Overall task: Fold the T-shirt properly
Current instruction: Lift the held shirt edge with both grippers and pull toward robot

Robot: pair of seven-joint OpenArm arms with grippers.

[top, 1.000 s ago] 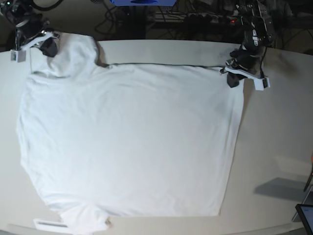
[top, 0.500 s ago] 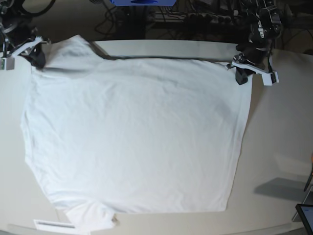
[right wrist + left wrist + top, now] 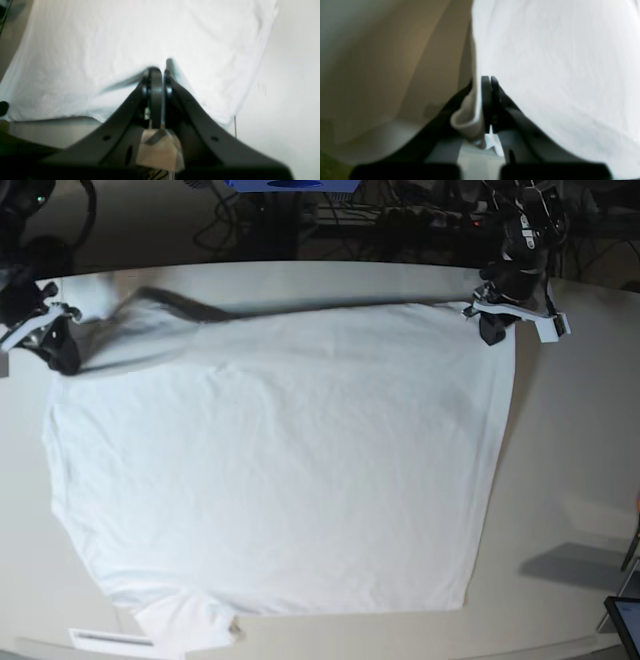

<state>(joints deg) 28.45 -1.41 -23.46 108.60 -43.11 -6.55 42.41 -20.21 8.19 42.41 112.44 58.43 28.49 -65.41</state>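
Observation:
The white T-shirt (image 3: 280, 460) lies spread wide on the white table (image 3: 575, 430), with one sleeve (image 3: 185, 627) bunched at the near edge. My left gripper (image 3: 492, 328) is shut on the shirt's far right corner. In the left wrist view the left gripper (image 3: 490, 80) has its jaws pressed together, with the T-shirt (image 3: 557, 62) stretching away and a rolled fold beside them. My right gripper (image 3: 58, 352) is shut on the far left corner. In the right wrist view the right gripper (image 3: 160, 72) pinches the T-shirt (image 3: 150, 32). The far hem hangs between both grippers, well off the table.
A white strip (image 3: 108, 640) lies at the near left table edge. A dark device (image 3: 625, 625) sits at the near right corner. Cables and dark equipment (image 3: 400, 215) crowd the space behind the table. Bare tabletop (image 3: 287, 75) shows to the shirt's right.
My right gripper has pulled its corner left and toward the near side. The left gripper has shifted slightly right and farther. The far hem is still slack near the right gripper and is now held higher.

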